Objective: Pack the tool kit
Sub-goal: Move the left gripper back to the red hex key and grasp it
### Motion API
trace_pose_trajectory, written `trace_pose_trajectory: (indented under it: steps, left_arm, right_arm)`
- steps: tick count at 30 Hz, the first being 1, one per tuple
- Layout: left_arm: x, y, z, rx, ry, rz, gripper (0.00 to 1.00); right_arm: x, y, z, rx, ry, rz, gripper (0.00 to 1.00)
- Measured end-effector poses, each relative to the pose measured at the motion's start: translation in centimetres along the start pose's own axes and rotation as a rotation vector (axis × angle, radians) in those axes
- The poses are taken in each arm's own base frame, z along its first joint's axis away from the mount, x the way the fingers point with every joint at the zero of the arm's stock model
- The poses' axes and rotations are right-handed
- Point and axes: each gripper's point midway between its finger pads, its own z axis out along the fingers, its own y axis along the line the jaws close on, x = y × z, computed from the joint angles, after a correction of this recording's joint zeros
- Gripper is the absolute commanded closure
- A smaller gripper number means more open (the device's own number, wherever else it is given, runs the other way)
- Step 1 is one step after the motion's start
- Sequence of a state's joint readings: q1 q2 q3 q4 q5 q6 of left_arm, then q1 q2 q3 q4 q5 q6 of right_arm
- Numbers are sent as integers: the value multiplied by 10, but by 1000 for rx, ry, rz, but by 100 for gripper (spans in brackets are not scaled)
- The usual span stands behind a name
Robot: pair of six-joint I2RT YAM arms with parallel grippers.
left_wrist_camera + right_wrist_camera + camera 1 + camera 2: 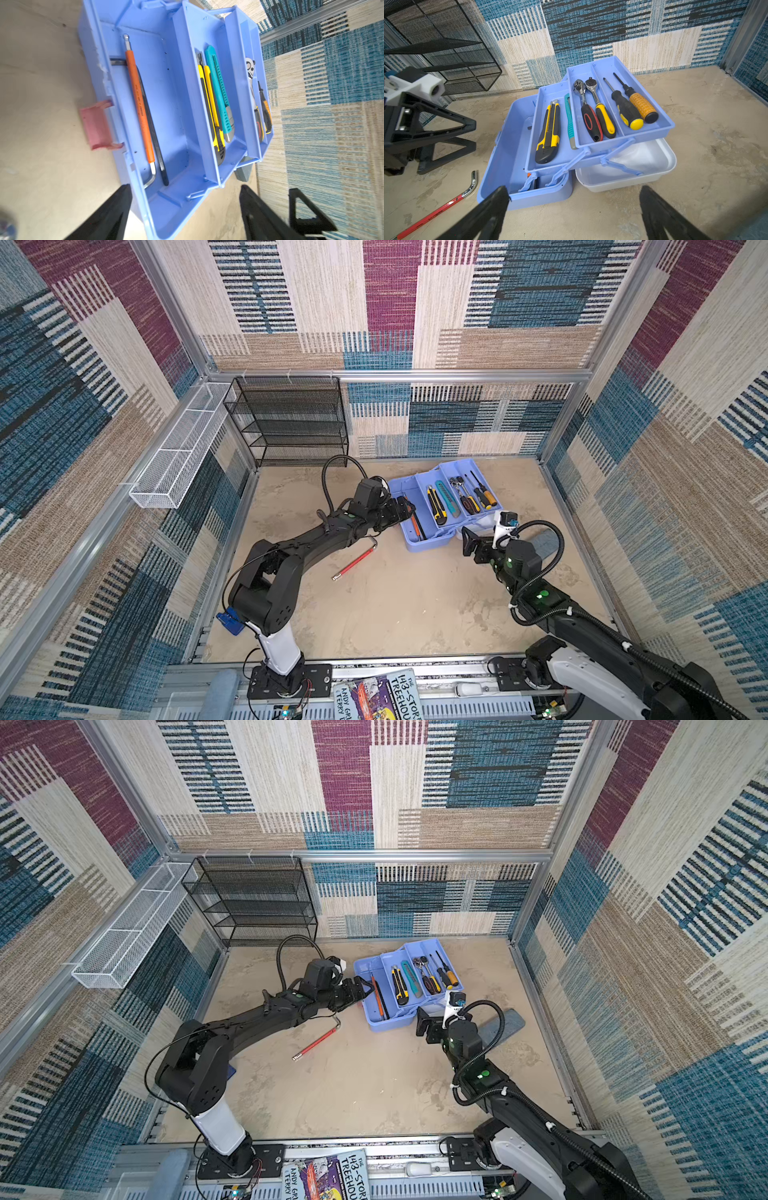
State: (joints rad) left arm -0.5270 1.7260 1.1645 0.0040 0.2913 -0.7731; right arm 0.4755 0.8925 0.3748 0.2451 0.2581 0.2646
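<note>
Tool kit location: rounded light-blue plastic toolbox, open, at 1 o'clock of the sand-coloured mottled tabletop. Its two hinged trays step upward toward 2 o'clock.
Base compartment: orange-sleeved hex key and black hex key lie side by side along the wall that carries the pink latch.
Middle tray: yellow-and-black utility knife and teal ribbed utility knife, parallel, just beside each other.
Top tray: divided lengthwise, with two chrome-headed ratchets in one half and two screwdrivers in the other.
Lid: smooth white plastic lid, folded back with its hollow side up, on the tabletop at 4 o'clock of the base and partly under the top tray.
Outside the kit: red-sleeved hex key with a bent chrome end, flat on the tabletop at 8 o'clock of the toolbox and apart from it.
Left jaws: wide apart, holding nothing, at the base's 9 o'clock rim.
Right jaws: wide apart, holding nothing, near the toolbox's 5 o'clock corner.
Surroundings: black wire-mesh shelf rack in the 11 o'clock corner; white wire-mesh basket on the wall at 10 o'clock.
Edges: aluminium frame rails and carpet-patterned walls bound the tabletop.
Open room: bare tabletop shows from the centre to the 6 o'clock edge, between the two arms.
</note>
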Motion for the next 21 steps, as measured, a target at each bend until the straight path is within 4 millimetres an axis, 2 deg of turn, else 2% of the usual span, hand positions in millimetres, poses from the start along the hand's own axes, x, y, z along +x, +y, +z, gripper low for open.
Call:
trace_pose_trajectory:
  steps: [4, 12, 18, 21]
  left_arm:
    - [10, 22, -20, -106, -4, 82, 15]
    - [46, 91, -56, -380, 48, 229, 15]
    - [68, 133, -68, -503, 113, 268, 15]
    - [73, 146, -69, -524, 135, 266, 16]
  right_arm:
    - [1, 0, 0, 1, 3, -1, 0]
    - [3, -1, 2, 9, 8, -3, 0]
    - [7, -2, 4, 12, 21, -6, 0]
    - [7, -2, 4, 12, 21, -6, 0]
